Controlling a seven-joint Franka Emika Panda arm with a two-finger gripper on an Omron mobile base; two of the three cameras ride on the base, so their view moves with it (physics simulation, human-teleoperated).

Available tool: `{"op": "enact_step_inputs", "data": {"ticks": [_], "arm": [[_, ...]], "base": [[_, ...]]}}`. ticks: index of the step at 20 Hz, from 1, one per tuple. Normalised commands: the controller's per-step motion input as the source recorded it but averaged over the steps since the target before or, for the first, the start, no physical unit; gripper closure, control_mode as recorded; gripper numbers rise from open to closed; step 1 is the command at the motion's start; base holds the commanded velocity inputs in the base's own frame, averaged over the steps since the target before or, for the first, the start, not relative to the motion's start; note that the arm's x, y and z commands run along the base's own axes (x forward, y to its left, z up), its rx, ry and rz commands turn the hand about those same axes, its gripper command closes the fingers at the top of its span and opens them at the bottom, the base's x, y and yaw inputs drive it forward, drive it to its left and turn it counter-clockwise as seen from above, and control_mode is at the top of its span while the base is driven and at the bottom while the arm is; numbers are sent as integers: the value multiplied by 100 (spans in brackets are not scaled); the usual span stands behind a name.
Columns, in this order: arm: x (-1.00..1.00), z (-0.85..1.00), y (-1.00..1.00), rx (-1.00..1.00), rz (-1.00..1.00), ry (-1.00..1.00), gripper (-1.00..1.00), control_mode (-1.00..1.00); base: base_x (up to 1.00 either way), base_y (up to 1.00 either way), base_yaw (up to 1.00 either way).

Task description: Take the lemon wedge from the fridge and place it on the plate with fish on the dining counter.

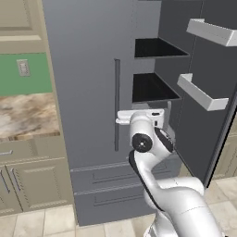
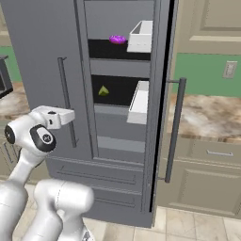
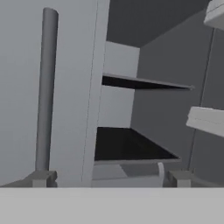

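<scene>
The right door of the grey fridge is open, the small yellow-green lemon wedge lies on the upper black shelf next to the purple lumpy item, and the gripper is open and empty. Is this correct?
One detail is wrong. In the right base view the small yellow-green lemon wedge lies alone on the lower black shelf; the purple lumpy item is on the shelf above. The tall grey fridge does have its right door open, and the two-finger gripper is open and empty.

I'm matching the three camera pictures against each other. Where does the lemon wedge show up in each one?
Left base view: not in it.
Right base view: lemon wedge on the lower black shelf, left of centre.
Hand view: not in it.
Shared landmark: the closed door's long vertical handle.
</scene>
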Motion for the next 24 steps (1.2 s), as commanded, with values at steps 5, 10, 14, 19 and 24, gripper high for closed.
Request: {"op": "enact_step_inputs", "data": {"ticks": [5, 10, 14, 19, 24], "arm": [[62, -2, 63, 0, 0, -6, -100, -100], [58, 0, 44, 0, 0, -1, -100, -100], [79, 0, 21, 0, 3, 0, -100, -100], [50, 0, 0, 0, 1, -2, -100, -100], [44, 0, -1, 0, 0, 0, -100, -100]], "base": [[0, 0, 0], [0, 0, 0], [0, 0, 0], [0, 0, 0], [0, 0, 0]]}}
